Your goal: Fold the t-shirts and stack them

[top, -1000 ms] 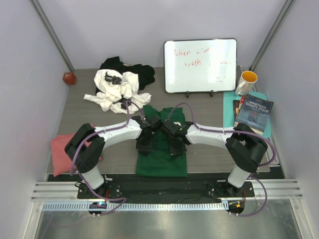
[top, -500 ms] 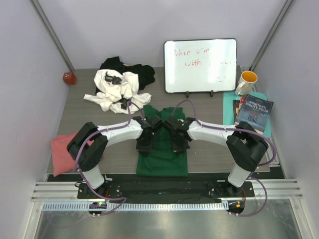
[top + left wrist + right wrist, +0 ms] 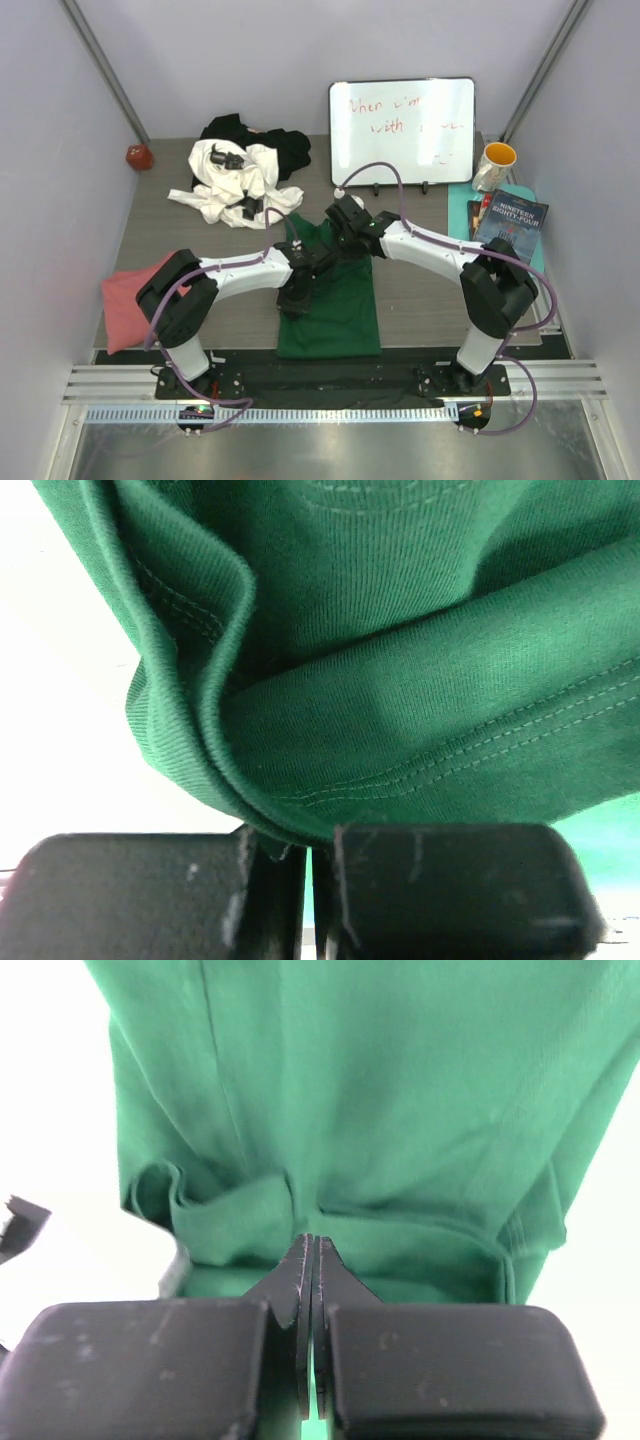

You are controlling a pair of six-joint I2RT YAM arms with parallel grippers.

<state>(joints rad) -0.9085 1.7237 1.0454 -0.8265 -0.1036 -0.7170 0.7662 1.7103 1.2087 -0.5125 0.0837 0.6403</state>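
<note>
Four tees are in sight. Furthest left, the salmon pink tee (image 3: 122, 305) lies folded flat at the near left edge of the surface (image 3: 420, 300), partly under the left arm's elbow. A small red ball (image 3: 139, 156) sits in the far left corner. Near it the white tee (image 3: 232, 180) is crumpled in a heap against the black tee (image 3: 288, 148), the two touching.

In the middle, between the arms, the dark green tee (image 3: 335, 310) lies lengthwise, its near hem at the front edge of the surface. The left claw (image 3: 308, 840) is pressed together on a fold of the green cloth along the tee's left side – a hem with its stitching shows right above the fingers. The right claw (image 3: 310, 1250) is also pinched tight on green cloth, up at the tee's far end, where the cloth is gathered and lifted.

To the right stands a whiteboard (image 3: 402, 130) with faint red writing, then an orange-lined mug (image 3: 494, 163), and a book (image 3: 511, 226) resting on the teal mat (image 3: 459, 212).
</note>
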